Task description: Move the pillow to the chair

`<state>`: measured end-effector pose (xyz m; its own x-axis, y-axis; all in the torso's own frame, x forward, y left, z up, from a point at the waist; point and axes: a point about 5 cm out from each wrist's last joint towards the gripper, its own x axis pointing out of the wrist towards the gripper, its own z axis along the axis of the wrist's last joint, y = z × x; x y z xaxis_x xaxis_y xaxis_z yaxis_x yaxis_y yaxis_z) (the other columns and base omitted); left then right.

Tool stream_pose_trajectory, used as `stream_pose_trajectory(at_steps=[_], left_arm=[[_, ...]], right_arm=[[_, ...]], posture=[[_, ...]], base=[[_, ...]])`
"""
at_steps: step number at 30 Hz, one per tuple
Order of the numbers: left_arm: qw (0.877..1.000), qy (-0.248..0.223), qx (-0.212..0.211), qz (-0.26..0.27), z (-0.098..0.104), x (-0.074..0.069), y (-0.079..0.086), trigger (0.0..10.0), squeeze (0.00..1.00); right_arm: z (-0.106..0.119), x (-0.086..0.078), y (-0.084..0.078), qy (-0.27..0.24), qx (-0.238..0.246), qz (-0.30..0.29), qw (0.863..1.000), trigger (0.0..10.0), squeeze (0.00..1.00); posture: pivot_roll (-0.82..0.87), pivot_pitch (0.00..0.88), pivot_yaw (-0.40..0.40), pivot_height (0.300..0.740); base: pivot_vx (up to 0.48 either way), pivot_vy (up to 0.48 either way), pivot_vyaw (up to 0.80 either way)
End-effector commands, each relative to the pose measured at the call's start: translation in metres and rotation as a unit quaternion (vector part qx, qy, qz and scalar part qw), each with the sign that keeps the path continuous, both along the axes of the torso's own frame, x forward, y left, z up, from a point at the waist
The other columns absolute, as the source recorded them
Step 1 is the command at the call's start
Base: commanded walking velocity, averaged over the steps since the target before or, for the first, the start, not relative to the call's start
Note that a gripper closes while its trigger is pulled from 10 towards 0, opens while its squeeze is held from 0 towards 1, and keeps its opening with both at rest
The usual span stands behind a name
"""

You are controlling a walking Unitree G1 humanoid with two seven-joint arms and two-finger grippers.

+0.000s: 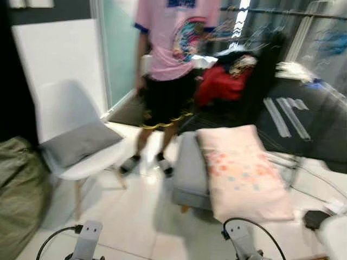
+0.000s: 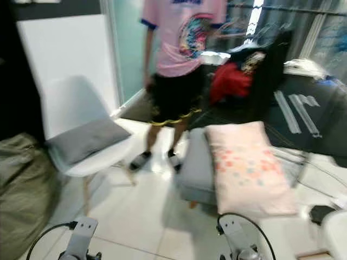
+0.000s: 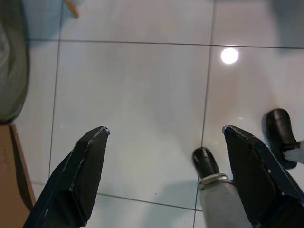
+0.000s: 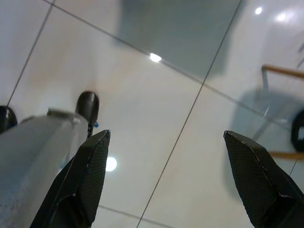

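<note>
A pale pink pillow (image 1: 241,170) with small coloured spots lies along a grey footstool (image 1: 190,170) ahead and to the right. The white shell chair (image 1: 65,116) stands ahead on the left with a grey cushion (image 1: 80,142) on its seat. Both arms hang low at the bottom edge of the eye views. My left gripper (image 3: 164,142) is open over bare floor tiles. The right gripper (image 4: 166,142) also stands open above the tiles, with nothing between its fingers.
A person (image 1: 171,59) in a pink shirt and black shorts stands between the chair and the footstool. An olive beanbag (image 1: 19,189) sits at the left. Red and dark clothes (image 1: 227,81) are piled behind. A dark object (image 1: 314,218) lies on the floor at the right.
</note>
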<state>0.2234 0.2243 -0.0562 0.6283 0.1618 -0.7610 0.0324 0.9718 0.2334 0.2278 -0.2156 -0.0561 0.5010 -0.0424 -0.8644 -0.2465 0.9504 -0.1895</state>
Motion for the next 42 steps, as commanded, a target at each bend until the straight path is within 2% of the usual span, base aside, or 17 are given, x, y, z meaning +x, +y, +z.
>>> stream_pose_trajectory(at_steps=[1, 31, 42], left_arm=[[1.0, 0.002, 0.002, -0.005, -0.0007, -0.0009, -0.0006, 10.0, 0.0], [1.0, -0.005, 0.0, -0.012, -0.0004, 0.0002, -0.0035, 10.0, 0.0], [1.0, -0.001, -0.007, -0.008, -0.0015, -0.0024, -0.0011, 10.0, 0.0]], right_arm=[[0.003, 0.005, 0.001, -0.005, -0.003, 0.001, 1.0, 10.0, 0.0], [0.0027, 0.0044, -0.0006, -0.008, -0.015, -0.007, 1.0, 10.0, 0.0], [0.0025, 0.0041, -0.0009, -0.012, -0.015, -0.01, 1.0, 10.0, 0.0]], posture=[[-0.1, 0.007, -0.056, 0.74], [-0.1, 0.0, -0.058, 0.74], [-0.1, 0.0, -0.057, 0.74]], base=[[0.0, 0.0, -0.75], [0.0, 0.0, -0.75], [0.0, 0.0, 0.0]])
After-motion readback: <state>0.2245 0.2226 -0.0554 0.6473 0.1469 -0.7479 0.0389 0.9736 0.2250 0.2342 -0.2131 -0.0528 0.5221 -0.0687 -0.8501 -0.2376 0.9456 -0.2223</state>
